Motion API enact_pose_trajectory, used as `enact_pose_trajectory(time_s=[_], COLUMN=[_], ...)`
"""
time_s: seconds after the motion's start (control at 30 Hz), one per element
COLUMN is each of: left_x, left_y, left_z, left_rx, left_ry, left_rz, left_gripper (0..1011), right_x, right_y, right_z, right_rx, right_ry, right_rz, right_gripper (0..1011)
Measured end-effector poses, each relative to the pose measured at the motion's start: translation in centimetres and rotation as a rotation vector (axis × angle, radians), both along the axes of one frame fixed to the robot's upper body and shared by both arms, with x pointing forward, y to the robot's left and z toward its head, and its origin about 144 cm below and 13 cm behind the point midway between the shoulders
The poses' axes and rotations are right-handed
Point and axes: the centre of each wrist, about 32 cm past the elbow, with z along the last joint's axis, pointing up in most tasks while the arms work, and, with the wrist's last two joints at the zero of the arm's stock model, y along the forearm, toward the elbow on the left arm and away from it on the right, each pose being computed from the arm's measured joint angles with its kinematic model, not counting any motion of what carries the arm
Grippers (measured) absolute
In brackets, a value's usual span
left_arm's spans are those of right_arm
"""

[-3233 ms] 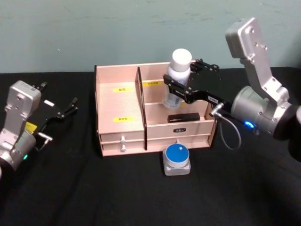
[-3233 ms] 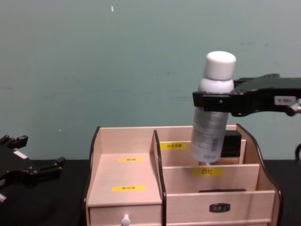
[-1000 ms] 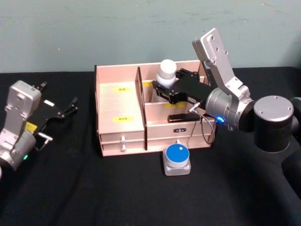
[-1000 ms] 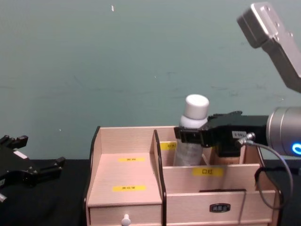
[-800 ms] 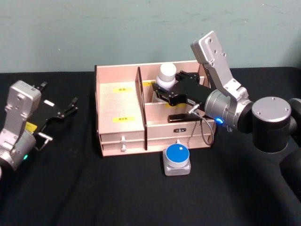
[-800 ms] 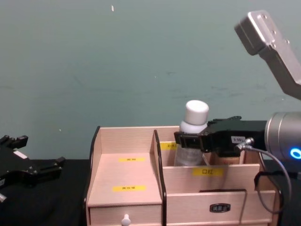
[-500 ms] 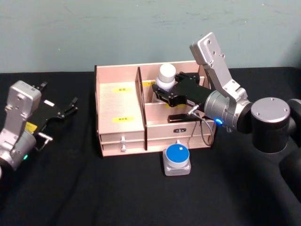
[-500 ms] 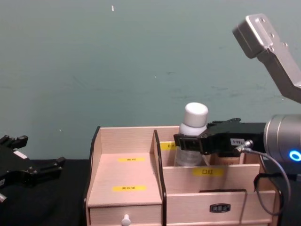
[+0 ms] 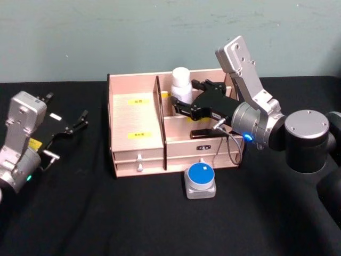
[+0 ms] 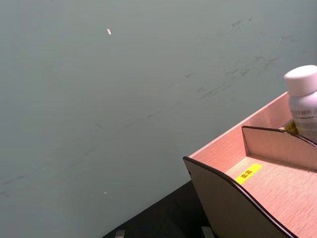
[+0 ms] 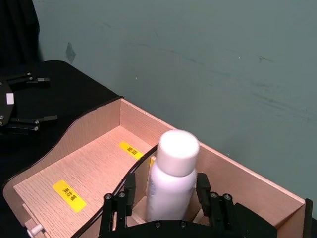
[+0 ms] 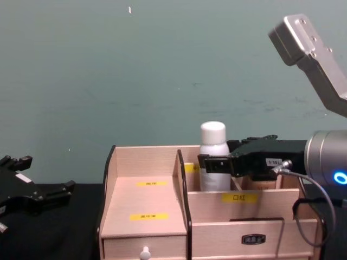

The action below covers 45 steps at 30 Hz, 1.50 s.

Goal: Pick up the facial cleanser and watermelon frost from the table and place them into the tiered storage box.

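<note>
The facial cleanser (image 9: 181, 80), a white bottle with a white cap, stands upright inside the tiered storage box (image 9: 128, 117). It is in the far, highest compartment of the right-hand half, at the left end, just beside the middle divider. Its cap and shoulders rise above the back wall of the box.

The right gripper (image 9: 185, 94) reaches in from the right, level with the bottle's upper body. Its black fingers (image 11: 130, 191) are spread, one on either side of the bottle. From the wrist camera a clear gap shows between the bottle and one finger, so the jaws bracket it loosely rather than pinch it, and the bottle rests on the compartment floor by itself.

The watermelon frost (image 9: 201, 181) — a small grey square tub with a round blue top — sits on the black table (image 9: 106, 213), just in front of the box's right-hand drawer and apart from both grippers.

A small flat black object (image 9: 208, 133) lies in the middle tier on the right, nearer than the bottle. The left half of the box is a stepped shelf with two yellow labels (image 9: 136, 134), and nothing rests on it. The drawers (image 9: 133, 162) below are closed.

The left gripper (image 9: 66, 109) is parked low over the table, well to the left of the box — fingers apart, holding nothing.
</note>
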Motion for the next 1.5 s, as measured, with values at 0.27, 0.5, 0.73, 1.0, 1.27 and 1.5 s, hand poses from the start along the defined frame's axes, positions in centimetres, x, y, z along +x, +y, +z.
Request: enact_pose_trajectory(time_s=[0.27, 0.5, 0.73, 1.0, 1.27, 1.5], left_x=[0.0, 0.0, 0.0, 0.0, 0.0, 0.0], left_y=[0.0, 0.0, 0.0, 0.0, 0.0, 0.0], left_z=[0.0, 0.0, 0.0, 0.0, 0.0, 0.0], left_rx=[0.000, 0.000, 0.000, 0.000, 0.000, 0.000], left_ry=[0.000, 0.000, 0.000, 0.000, 0.000, 0.000], left_rz=[0.000, 0.000, 0.000, 0.000, 0.000, 0.000], left_gripper=[1001, 1001, 1001, 1001, 1001, 1001], right_x=[-0.2, -0.8, -2.8, -7.1, -12.5, -14.7], right_y=[-0.2, -0.7, -1.5, -2.7, -3.5, -3.5], right_z=[0.2, 1.3, 2.9, 3.4, 2.2, 0.8], right_rx=[0.010, 0.016, 0.003, -0.034, -0.064, -0.090], right_ry=[-0.018, -0.058, -0.087, -0.057, 0.036, 0.105], right_rz=[-0.008, -0.004, 0.017, 0.041, 0.007, -0.033], right_gripper=[969, 1002, 1002, 1003, 1002, 1002])
